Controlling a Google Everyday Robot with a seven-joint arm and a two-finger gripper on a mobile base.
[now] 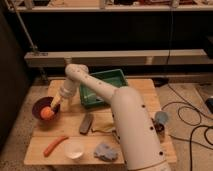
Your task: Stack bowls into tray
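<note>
A dark maroon bowl [40, 107] sits at the left of the wooden table [142, 90] with an orange ball [47, 113] inside it. A clear white bowl [74, 148] stands near the table's front edge. The green tray [112, 79] lies at the back middle of the table. My white arm reaches from the lower right across the tray to the left. My gripper [54, 103] hangs over the right rim of the maroon bowl, just above the orange ball.
A carrot [54, 145] lies at the front left. A dark grey bar [86, 123] lies in the middle, a yellow banana peel [105, 128] beside it and a blue-grey cloth [106, 151] at the front. A cup [161, 119] and cables [192, 117] are at the right.
</note>
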